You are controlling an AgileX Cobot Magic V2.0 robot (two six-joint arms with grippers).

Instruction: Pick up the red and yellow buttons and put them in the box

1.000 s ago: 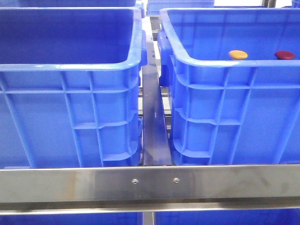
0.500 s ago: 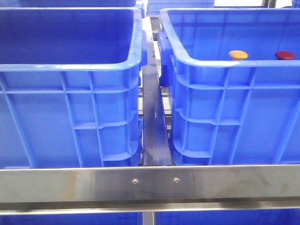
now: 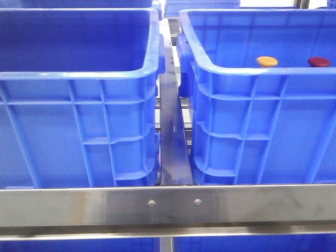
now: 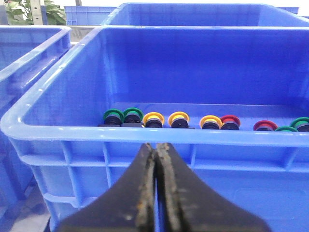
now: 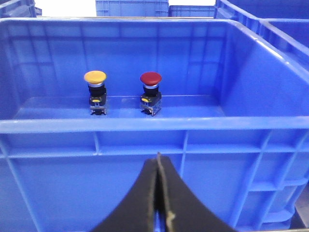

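A yellow-orange button (image 3: 266,61) and a dark red button (image 3: 318,62) stand side by side inside the right blue crate (image 3: 252,71). In the right wrist view the yellow button (image 5: 95,77) and the red button (image 5: 150,78) sit upright on black bases on the floor of that crate (image 5: 145,124). My right gripper (image 5: 158,157) is shut and empty, outside the crate's near wall, below the rim. My left gripper (image 4: 156,146) is shut and empty, outside the near wall of the left blue crate (image 4: 145,135), just under its rim. Neither gripper shows in the front view.
The left crate (image 3: 79,73) holds a row of several ring-capped buttons, green (image 4: 114,116), yellow (image 4: 153,118) and red (image 4: 264,125). A steel rail (image 3: 168,207) crosses in front of both crates. A metal bar (image 3: 172,142) runs between them. More blue crates stand behind.
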